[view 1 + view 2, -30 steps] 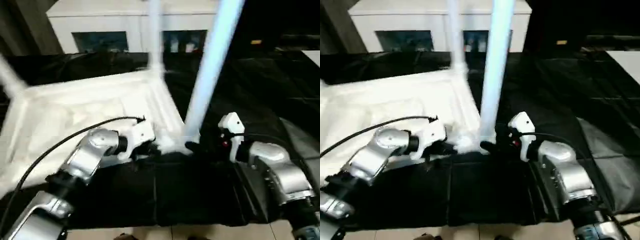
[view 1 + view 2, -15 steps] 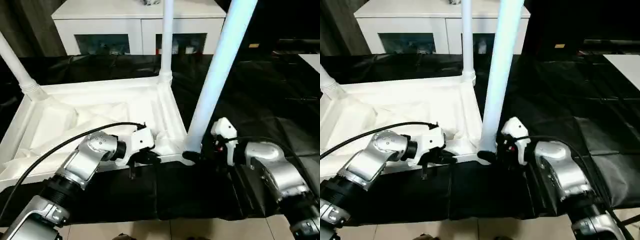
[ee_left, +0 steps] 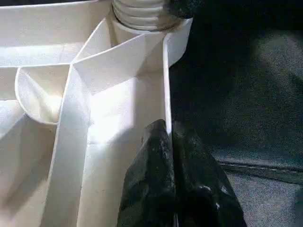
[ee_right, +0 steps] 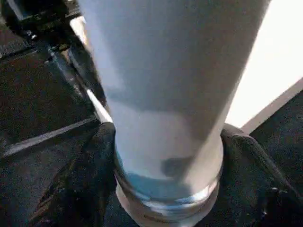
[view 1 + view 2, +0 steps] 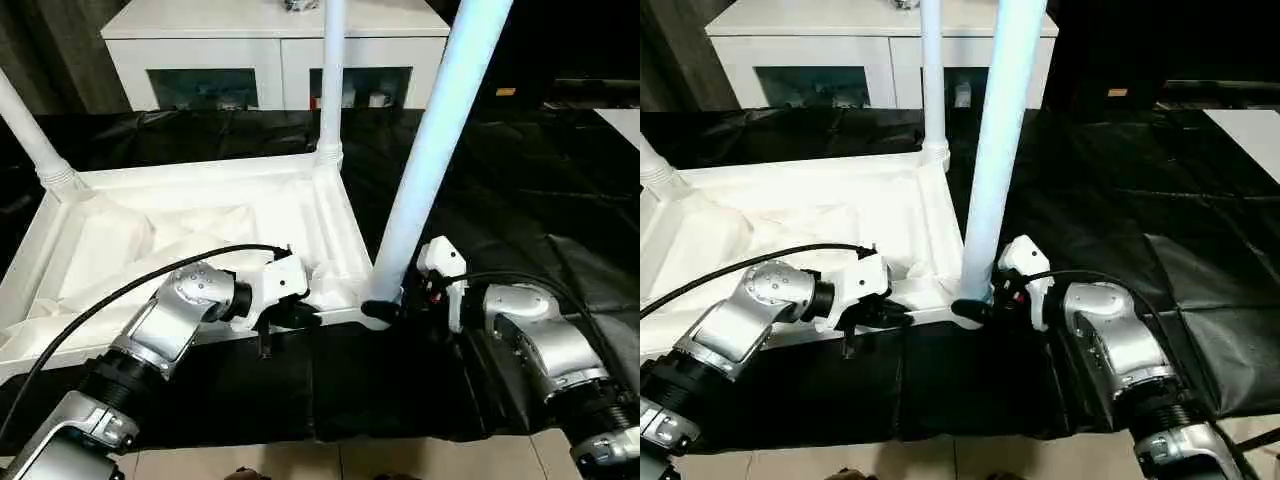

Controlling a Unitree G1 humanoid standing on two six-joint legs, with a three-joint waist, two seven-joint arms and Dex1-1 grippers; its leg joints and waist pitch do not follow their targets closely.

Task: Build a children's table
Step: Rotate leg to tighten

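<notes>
Tabletop (image 5: 190, 225) lies upside down on the black-draped surface (image 5: 520, 190), ribbed underside up. Two legs already stand in the far corner sockets: one (image 5: 331, 75) at the right, one (image 5: 30, 135) at the left. A third leg (image 5: 430, 150) stands tilted at the near right corner, its ringed foot at the socket there.

Right pincer (image 5: 985, 305) sits around that leg's base, one black finger (image 4: 85, 184) on each side, set about as wide as the tube; whether they press on it I cannot tell. Left pincer (image 3: 170, 142) is nipped shut on the thin near rim of the tabletop, close to the same corner.

Handling, as judged: the parts look like hollow moulded plastic, light and stiff, with a smooth, slightly glossy skin that could slip under hard fingers. The leg is long and tapered, so its top will swing if held only at the base; a grip low down, just above the ringed collar, gives best control for seating. The rim wall is thin and may flex; the ribs behind it stiffen it. The socket is round, so the leg needs to be brought upright.
</notes>
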